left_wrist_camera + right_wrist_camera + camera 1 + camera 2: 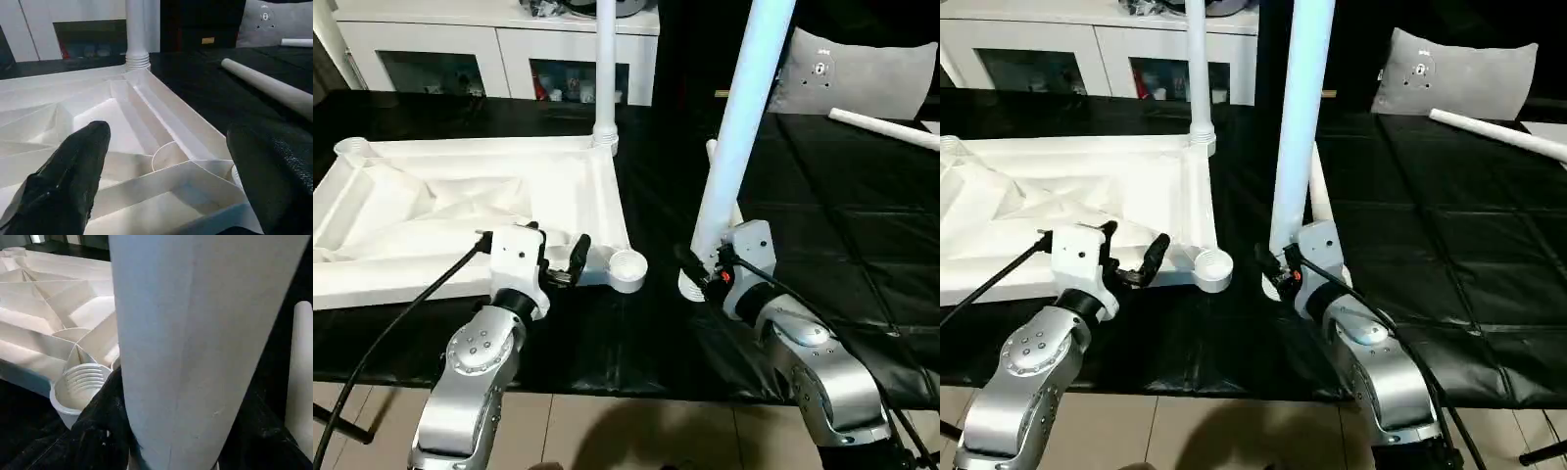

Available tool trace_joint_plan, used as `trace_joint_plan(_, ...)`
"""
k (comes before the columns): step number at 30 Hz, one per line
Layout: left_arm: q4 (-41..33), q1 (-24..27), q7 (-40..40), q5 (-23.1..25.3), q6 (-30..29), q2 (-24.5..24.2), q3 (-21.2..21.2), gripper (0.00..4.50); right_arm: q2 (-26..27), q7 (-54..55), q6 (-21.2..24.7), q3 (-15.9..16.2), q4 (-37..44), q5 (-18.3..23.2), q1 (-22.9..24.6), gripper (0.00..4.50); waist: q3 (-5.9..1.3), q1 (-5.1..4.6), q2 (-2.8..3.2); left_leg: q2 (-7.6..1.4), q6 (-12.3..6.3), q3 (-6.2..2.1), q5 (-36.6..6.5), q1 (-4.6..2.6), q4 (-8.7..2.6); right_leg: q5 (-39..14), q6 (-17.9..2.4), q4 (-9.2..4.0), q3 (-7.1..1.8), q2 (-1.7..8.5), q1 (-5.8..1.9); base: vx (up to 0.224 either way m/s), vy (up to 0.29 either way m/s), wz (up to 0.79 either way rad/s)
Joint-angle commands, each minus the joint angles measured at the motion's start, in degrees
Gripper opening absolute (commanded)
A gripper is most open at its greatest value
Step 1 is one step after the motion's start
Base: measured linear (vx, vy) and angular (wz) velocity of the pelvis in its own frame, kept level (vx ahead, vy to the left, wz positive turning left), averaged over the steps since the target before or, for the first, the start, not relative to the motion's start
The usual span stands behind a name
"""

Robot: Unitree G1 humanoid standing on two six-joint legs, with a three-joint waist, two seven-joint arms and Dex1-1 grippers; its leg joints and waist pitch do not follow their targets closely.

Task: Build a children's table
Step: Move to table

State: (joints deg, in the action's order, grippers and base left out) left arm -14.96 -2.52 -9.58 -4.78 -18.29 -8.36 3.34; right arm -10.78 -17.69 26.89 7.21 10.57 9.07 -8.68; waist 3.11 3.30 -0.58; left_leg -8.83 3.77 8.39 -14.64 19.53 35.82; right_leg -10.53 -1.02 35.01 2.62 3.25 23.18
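Observation:
The white tabletop (421,201) lies ribbed side up on the left of the black work surface. One white leg (605,69) stands upright in its far right corner socket. The near right corner socket (628,266) is empty, its threads showing in the right wrist view (78,382). My right gripper (705,269) is shut on a second leg (736,127), held nearly upright with its wide end low over the black surface just right of that socket. My left gripper (558,257) is open at the tabletop's near edge, its fingers (73,171) spread over the ribs with nothing between them.
A third leg (1320,196) lies on the black surface behind the held one, and another (881,127) lies at the far right. A grey cushion (862,73) and a white cabinet (499,49) stand at the back. The black surface's front edge runs just below my forearms.

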Motion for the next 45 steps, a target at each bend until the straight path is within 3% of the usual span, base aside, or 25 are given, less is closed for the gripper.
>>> trace_joint_plan(1,0.58,-0.12,-0.24,0.28,0.24,-0.16,0.41,4.17,0.05,0.18,-0.49,-0.34,1.26,-0.28,-0.20,1.89,-2.94,-0.02,0.10,-3.39,-1.81,-0.97,-4.13,0.93,-4.96,-10.68,-9.15,-3.93,-3.07,4.35,-3.28,0.000,0.000,0.00)
trace_joint_plan(11,0.25,0.16,-0.35,0.70,0.10,-0.19,0.63,4.17,0.26,0.27,-0.56,-0.23,1.23,-0.22,0.13,1.89,-2.92,-0.01,0.23,-3.37,-1.62,-0.99,-4.53,0.94,-4.99,-10.55,-9.31,-3.94,-3.07,4.35,-3.33,0.000,0.000,0.00)
trace_joint_plan(13,0.17,0.31,-0.50,0.70,0.07,-0.31,0.66,4.17,0.37,0.39,-0.48,-0.14,1.41,-0.24,0.34,1.89,-2.93,0.02,0.48,-3.37,-1.52,-1.01,-4.50,0.90,-4.98,-10.39,-9.36,-3.94,-3.07,4.34,-3.27,0.000,0.000,0.00)
trace_joint_plan(39,0.21,-0.68,-0.10,1.09,1.34,-0.23,-0.06,4.17,0.88,0.78,-0.61,-0.66,0.85,-0.05,-0.44,1.89,-2.97,0.05,0.28,-3.39,-1.77,-0.99,-4.19,0.89,-4.92,-9.87,-9.68,-3.88,-3.06,4.34,-3.34,0.000,0.000,0.00)
trace_joint_plan(41,0.31,-1.22,-0.24,0.37,1.34,0.03,-0.52,4.17,1.27,0.99,-0.69,-1.35,0.76,0.49,-0.83,1.89,-3.07,0.31,0.00,-2.64,-3.90,-0.47,-3.95,1.24,-4.49,-11.06,-10.69,-4.20,-3.91,5.66,-3.85,0.000,0.000,0.00)
trace_joint_plan(42,0.57,-1.74,-0.07,0.58,1.14,-0.12,-0.71,4.17,1.46,0.94,-0.53,-1.79,0.63,0.97,-1.19,1.89,-3.32,1.17,0.10,-1.68,0.32,2.88,-8.10,-2.18,-1.89,-18.53,-10.08,-6.10,-7.65,3.40,-0.76,-0.012,0.019,-0.18)
trace_joint_plan(43,0.76,-2.00,0.05,0.85,1.27,-0.22,-0.74,4.17,1.32,0.96,-0.70,-1.78,0.53,0.76,-1.35,1.89,-2.90,1.48,-1.15,-0.32,-0.26,1.57,-9.36,0.94,-0.83,-24.89,-9.88,-6.84,-10.89,5.01,-4.54,-0.001,0.048,-0.47)
trace_joint_plan(44,0.94,-2.19,0.14,0.94,1.30,-0.24,-0.83,4.17,1.17,1.03,-0.92,-1.67,0.45,0.43,-1.46,1.89,-3.13,4.21,-1.25,-0.14,-1.41,0.53,-8.48,0.80,2.39,-29.34,-10.73,-8.64,-16.07,7.72,-5.07,-0.001,0.048,-0.47)
trace_joint_plan(45,1.04,-2.29,0.16,0.96,1.31,-0.23,-0.92,4.17,1.07,1.10,-1.08,-1.55,0.42,0.16,-1.51,1.89,-2.85,4.69,-1.52,0.16,-2.02,-0.57,-8.74,1.76,3.86,-30.25,-11.59,-9.06,-18.19,8.82,-5.86,0.000,0.097,-0.61)
